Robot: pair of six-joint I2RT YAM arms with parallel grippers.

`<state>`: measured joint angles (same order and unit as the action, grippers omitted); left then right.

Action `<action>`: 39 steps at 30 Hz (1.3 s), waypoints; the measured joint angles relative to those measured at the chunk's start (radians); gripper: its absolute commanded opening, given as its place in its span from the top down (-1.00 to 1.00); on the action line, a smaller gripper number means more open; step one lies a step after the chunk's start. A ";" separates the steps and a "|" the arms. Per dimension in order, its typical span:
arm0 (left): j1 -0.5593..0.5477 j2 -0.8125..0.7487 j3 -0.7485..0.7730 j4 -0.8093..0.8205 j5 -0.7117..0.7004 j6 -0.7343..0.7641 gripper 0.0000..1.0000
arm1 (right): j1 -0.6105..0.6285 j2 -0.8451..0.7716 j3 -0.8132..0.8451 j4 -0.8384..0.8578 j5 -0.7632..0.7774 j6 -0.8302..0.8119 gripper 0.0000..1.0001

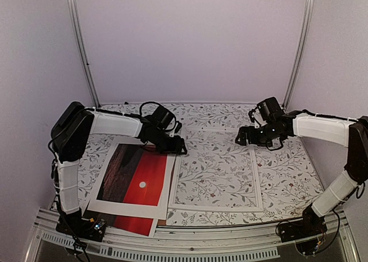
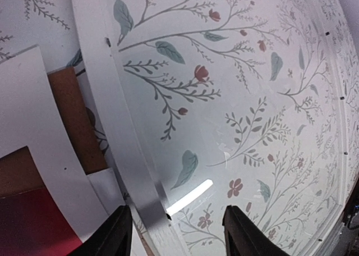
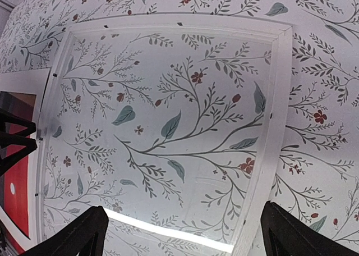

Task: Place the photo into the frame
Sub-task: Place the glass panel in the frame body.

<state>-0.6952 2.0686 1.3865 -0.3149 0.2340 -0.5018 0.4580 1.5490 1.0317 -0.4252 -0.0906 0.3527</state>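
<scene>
Floral tablecloth point(image 1: 218, 115) holds the white frame point(image 1: 257, 181), with the left gripper point(image 1: 181, 150) and right gripper point(image 1: 241, 138) over its far corners, jaws apart, and the photo point(image 1: 146, 170) alongside.

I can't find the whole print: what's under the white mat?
Through the window of the mat, the photo shows; it pokes out at the near edge, and a brown board peeks out too. The rest is covered.
</scene>
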 measured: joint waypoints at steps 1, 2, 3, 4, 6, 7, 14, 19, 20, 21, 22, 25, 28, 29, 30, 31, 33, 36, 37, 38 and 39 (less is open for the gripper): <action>-0.005 0.000 0.000 0.002 0.003 -0.001 -0.16 | -0.004 -0.006 -0.005 -0.005 0.006 -0.003 -0.98; -0.012 0.000 0.000 0.005 0.006 -0.003 -0.16 | -0.007 -0.009 -0.007 -0.010 0.007 -0.004 -0.98; -0.018 0.000 0.000 0.006 0.009 -0.004 -0.16 | -0.008 -0.014 -0.010 -0.014 0.010 -0.006 -0.98; -0.023 0.000 0.000 0.007 0.009 -0.006 -0.16 | -0.009 -0.017 -0.011 -0.018 0.011 -0.008 -0.98; -0.032 0.000 0.000 0.018 0.024 -0.013 -0.16 | -0.010 -0.024 -0.011 -0.022 0.011 -0.011 -0.98; -0.037 0.001 0.000 0.019 0.031 -0.016 -0.16 | -0.010 -0.025 -0.011 -0.023 0.011 -0.013 -0.98; -0.081 0.008 0.006 0.029 0.056 -0.034 -0.15 | -0.010 -0.029 -0.011 -0.025 0.013 -0.014 -0.98; -0.102 0.006 0.005 0.033 0.046 -0.041 -0.15 | -0.010 -0.039 -0.014 -0.025 0.014 -0.016 -0.98; -0.105 0.001 -0.001 0.035 0.038 -0.041 -0.15 | -0.010 -0.040 -0.016 -0.025 0.014 -0.017 -0.98; -0.106 -0.010 -0.013 0.037 0.024 -0.042 -0.15 | -0.010 -0.041 -0.018 -0.025 0.014 -0.017 -0.98; -0.107 -0.021 -0.024 0.036 0.013 -0.042 -0.15 | -0.010 -0.042 -0.021 -0.025 0.014 -0.017 -0.98; -0.107 -0.066 -0.056 0.032 -0.022 -0.041 -0.15 | -0.010 -0.045 -0.028 -0.025 0.014 -0.017 -0.98; -0.107 -0.090 -0.072 0.034 -0.042 -0.041 -0.15 | -0.010 -0.046 -0.031 -0.025 0.014 -0.017 -0.98; -0.107 -0.093 -0.077 0.035 -0.045 -0.041 -0.15 | -0.010 -0.047 -0.031 -0.025 0.014 -0.017 -0.98; -0.107 -0.093 -0.083 0.036 -0.048 -0.041 -0.15 | -0.010 -0.047 -0.031 -0.024 0.014 -0.017 -0.98; -0.107 -0.093 -0.090 0.037 -0.052 -0.041 -0.15 | -0.010 -0.047 -0.031 -0.024 0.014 -0.017 -0.98; -0.107 -0.093 -0.108 0.036 -0.059 -0.042 -0.16 | -0.010 -0.047 -0.031 -0.024 0.014 -0.017 -0.98; -0.108 -0.092 -0.127 0.036 -0.063 -0.043 -0.16 | -0.010 -0.047 -0.031 -0.024 0.014 -0.018 -0.98; -0.108 -0.092 -0.130 0.036 -0.063 -0.045 -0.16 | -0.010 -0.047 -0.031 -0.024 0.014 -0.018 -0.98; -0.109 -0.091 -0.134 0.037 -0.063 -0.045 -0.16 | -0.010 -0.047 -0.031 -0.024 0.014 -0.018 -0.98; -0.111 -0.091 -0.136 0.037 -0.062 -0.047 -0.16 | -0.010 -0.047 -0.031 -0.024 0.014 -0.018 -0.98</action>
<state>-0.8062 1.9774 1.2507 -0.2779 0.1722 -0.5491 0.4484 1.5017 1.0004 -0.4496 -0.0761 0.3347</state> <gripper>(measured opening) 0.580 0.989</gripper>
